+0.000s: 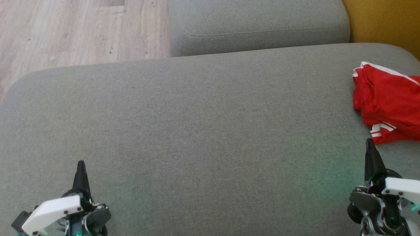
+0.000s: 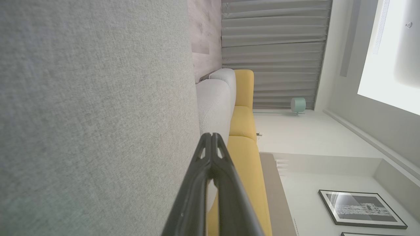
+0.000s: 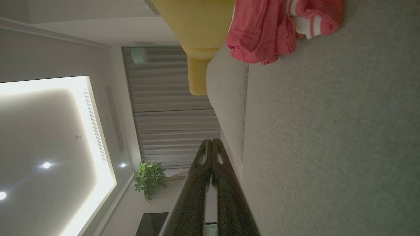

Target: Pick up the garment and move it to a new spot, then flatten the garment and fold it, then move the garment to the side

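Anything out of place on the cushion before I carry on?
Only the red garment: it lies in a folded bundle at the right end of the grey cushion, just ahead of the right gripper. That gripper and the left gripper are shut, holding nothing.

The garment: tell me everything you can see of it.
The garment is red, soft-looking cloth with white stripes along an edge and on a cuff. It lies folded in a compact bundle at the right end of the grey cushion, cut off by the head view's edge. It rests on the cushion; the right end effector is near but apart.
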You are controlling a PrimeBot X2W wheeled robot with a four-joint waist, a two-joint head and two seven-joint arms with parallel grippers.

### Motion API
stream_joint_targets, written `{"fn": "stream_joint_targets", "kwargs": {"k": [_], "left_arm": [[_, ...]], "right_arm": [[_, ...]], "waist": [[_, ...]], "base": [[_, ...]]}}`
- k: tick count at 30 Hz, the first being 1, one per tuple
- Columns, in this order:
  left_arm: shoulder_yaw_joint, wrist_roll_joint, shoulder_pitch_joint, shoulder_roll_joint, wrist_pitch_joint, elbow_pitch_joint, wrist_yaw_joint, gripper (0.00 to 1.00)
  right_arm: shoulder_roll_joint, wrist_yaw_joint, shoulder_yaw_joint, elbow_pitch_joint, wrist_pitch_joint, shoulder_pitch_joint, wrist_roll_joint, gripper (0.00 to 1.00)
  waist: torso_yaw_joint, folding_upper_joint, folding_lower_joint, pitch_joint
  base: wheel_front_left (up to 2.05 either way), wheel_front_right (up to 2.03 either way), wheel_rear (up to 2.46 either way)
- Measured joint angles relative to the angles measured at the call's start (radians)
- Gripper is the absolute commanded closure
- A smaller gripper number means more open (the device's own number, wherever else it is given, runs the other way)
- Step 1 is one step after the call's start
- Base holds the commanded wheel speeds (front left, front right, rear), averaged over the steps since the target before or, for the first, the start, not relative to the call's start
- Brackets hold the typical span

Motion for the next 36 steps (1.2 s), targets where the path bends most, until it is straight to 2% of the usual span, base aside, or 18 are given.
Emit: {"fn": "stream_joint_targets", "kwargs": {"k": [36], "left_arm": [[0.000, 0.000, 0.000, 0.000, 0.000, 0.000, 0.000, 1.00]], "right_arm": [[0.000, 0.000, 0.000, 0.000, 0.000, 0.000, 0.000, 1.00]], "waist": [[0.000, 0.0000, 0.0000, 0.000]], "base": [[0.00, 0.00, 0.00]]}}
